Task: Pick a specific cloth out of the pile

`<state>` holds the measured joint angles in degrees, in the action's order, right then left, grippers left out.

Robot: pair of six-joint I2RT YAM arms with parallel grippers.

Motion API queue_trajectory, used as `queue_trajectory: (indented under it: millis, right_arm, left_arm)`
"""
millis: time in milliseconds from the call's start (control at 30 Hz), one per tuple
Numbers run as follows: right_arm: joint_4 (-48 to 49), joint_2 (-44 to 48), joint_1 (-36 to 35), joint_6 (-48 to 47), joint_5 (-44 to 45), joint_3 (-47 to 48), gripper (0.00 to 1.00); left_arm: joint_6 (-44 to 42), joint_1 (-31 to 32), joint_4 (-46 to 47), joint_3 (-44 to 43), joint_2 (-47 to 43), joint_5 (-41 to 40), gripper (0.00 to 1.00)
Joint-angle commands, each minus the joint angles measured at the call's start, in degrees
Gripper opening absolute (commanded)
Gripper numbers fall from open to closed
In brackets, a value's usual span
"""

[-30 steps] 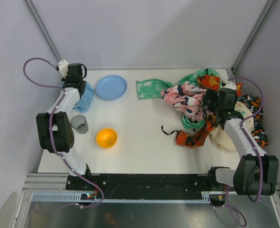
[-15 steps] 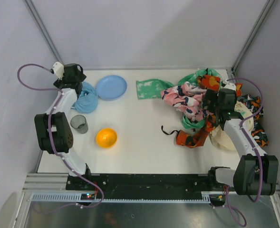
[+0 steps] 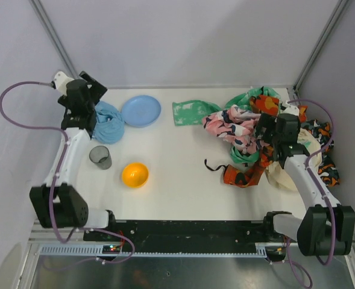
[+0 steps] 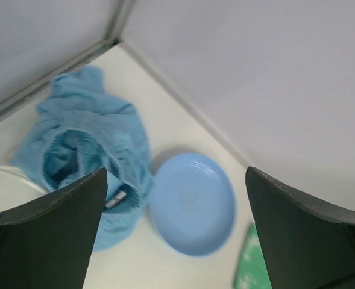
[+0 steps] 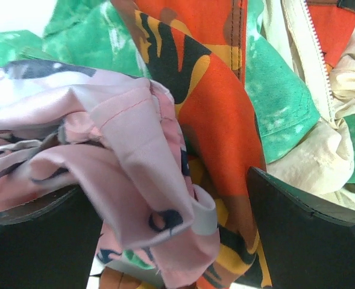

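Note:
The sky-blue cloth [image 3: 106, 123] lies crumpled on the table at the back left, just left of the blue plate [image 3: 140, 111]. My left gripper [image 3: 91, 90] hangs open above and behind it, with nothing between its fingers. In the left wrist view the cloth [image 4: 87, 138] and the plate [image 4: 192, 205] lie below the open left gripper [image 4: 176, 180]. The pile [image 3: 249, 129] of pink, green, orange-and-black and cream cloths sits at the right. My right gripper [image 3: 265, 139] is pushed into it, open. A pink patterned fold [image 5: 135, 150] bulges between the right gripper's [image 5: 174, 192] fingers, over orange-and-black fabric [image 5: 213, 102].
An orange bowl [image 3: 135, 174] and a grey cup [image 3: 100, 157] stand front left. A mint-green speckled cloth [image 3: 192, 112] lies spread between the plate and the pile. A black strap [image 3: 216, 165] trails from the pile's front. Walls close in at the back and both sides.
My left gripper has opened and let go of the sky-blue cloth, which now rests on the table. The left arm has lifted and swung left. The right arm has hardly moved.

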<state>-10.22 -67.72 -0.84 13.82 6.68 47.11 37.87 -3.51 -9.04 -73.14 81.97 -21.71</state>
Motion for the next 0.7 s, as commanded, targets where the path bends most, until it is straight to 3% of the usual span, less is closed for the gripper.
queue_trajectory:
  millis: [0, 267, 467, 667]
  right_arm:
    - [0.2, 6.7, -0.6, 2.4, 1.1, 0.0, 0.99]
    - [-1.4, 17.5, -0.8, 3.4, -1.6, -0.1, 0.99]
    - [-1.2, 24.9, -1.1, 4.5, -3.5, -2.5, 0.99]
    - [2.9, 32.0, -1.1, 4.8, -5.9, -7.4, 0.99]
  left_arm:
    - [-4.7, 6.4, 1.5, 3.4, -11.0, 6.7, 1.0]
    - [-6.9, 20.6, 1.3, 21.1, -24.0, 15.8, 1.0]
    - [-5.0, 22.3, 1.0, 28.3, -27.4, 17.4, 1.0]
    - [-5.4, 22.3, -0.1, 28.9, -28.6, 17.0, 1.0]
